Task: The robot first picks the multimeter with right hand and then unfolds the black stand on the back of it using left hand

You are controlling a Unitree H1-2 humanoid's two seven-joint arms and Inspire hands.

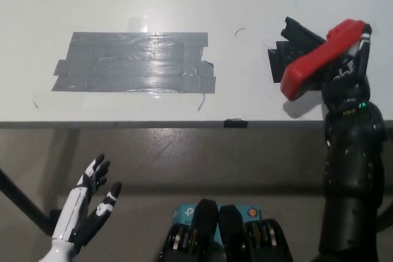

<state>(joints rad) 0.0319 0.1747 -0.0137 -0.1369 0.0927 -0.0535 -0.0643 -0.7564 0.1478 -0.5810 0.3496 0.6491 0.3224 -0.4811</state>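
white left hand (86,213), black right hand (347,78)

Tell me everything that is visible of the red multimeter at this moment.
The multimeter has a red casing that looks like rubber or plastic, with a black part sticking out at its upper left, possibly the stand. It is tilted, seen mostly edge-on, so its face hardly shows. The black right robot hand holds it above the white table, near the right edge, over a black tape patch. Its shadow falls on the table below.

Red multimeter (314,61), tilted edge-on (black stand (301,33) out)
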